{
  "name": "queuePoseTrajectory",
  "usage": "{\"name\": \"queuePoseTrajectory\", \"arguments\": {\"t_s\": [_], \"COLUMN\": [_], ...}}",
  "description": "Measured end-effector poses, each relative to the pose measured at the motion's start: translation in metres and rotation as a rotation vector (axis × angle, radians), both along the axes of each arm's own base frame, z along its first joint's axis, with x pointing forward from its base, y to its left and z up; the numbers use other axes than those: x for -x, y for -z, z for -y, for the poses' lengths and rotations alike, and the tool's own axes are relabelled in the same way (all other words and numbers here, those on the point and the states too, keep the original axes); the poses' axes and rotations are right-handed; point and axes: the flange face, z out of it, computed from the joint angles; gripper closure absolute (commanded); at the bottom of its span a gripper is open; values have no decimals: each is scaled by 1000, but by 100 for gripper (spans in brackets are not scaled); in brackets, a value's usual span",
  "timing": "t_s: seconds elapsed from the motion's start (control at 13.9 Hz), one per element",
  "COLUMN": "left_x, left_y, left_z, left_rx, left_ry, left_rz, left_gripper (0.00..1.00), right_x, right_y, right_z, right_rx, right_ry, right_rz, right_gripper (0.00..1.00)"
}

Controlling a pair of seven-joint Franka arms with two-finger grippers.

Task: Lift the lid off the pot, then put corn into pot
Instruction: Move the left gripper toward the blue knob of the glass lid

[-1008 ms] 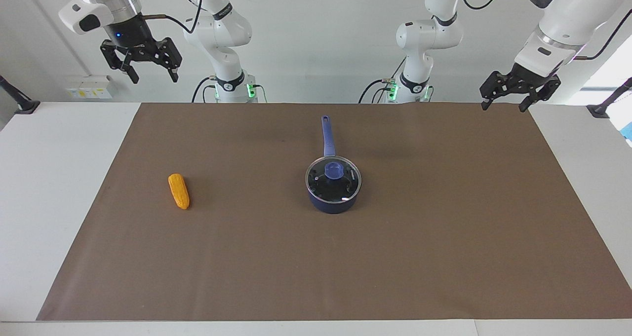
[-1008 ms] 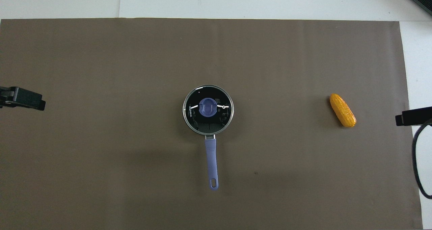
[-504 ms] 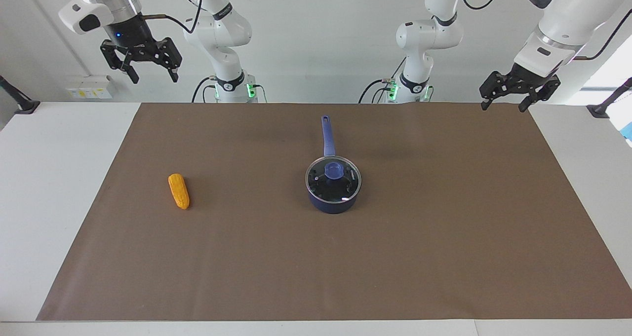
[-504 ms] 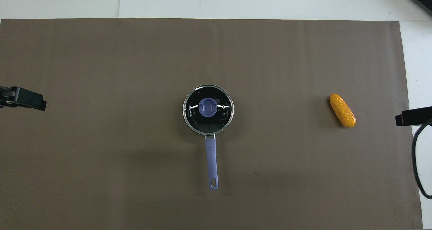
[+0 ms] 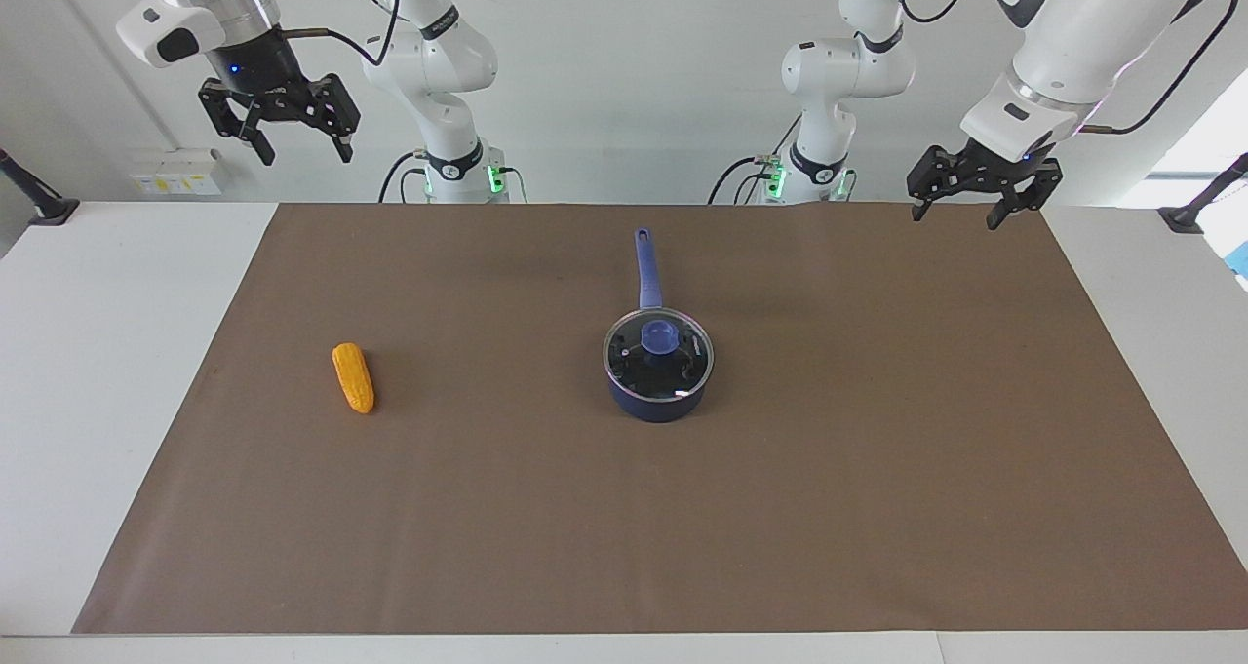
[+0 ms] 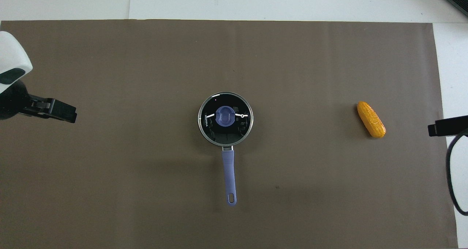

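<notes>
Though flat overhead, pot (image 5: 657, 391) walls (facing)

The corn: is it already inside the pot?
No, the corn lies on the brown mat toward the right arm's end, apart from the pot, whose lid is on.

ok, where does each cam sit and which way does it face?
Facing view: high across the table, looking at the robots; both arms, left gripper and right gripper open, raised.
Overhead view: above the robots' end, looking steeply down; only grippers and part of the left wrist at the edges.
Shared: pot with lid on, corn toward the right arm's end, brown mat; half a turn apart.
</notes>
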Motion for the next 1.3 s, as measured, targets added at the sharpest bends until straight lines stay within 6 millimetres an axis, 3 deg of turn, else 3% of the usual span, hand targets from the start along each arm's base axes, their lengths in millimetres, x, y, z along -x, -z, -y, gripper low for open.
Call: {"name": "queuePoseTrajectory", "arguments": {"t_s": [0.65, 1.01, 1.3], "left_x": [10, 5, 4], "left_y": [30, 65, 98], "left_z": [90, 138, 192], "left_rx": [0, 12, 21], "left_ry": [160, 231, 189], "left_rz": [-5, 22, 39], "left_gripper": [0, 0, 0], "right_x": [0, 0, 0], "right_y": [0, 0, -1], "right_z": [0, 0, 0], "right_rx": [0, 0, 0], "right_ry": [0, 0, 0], "right_rz": [1, 1, 1], "right_gripper": [0, 0, 0]}}
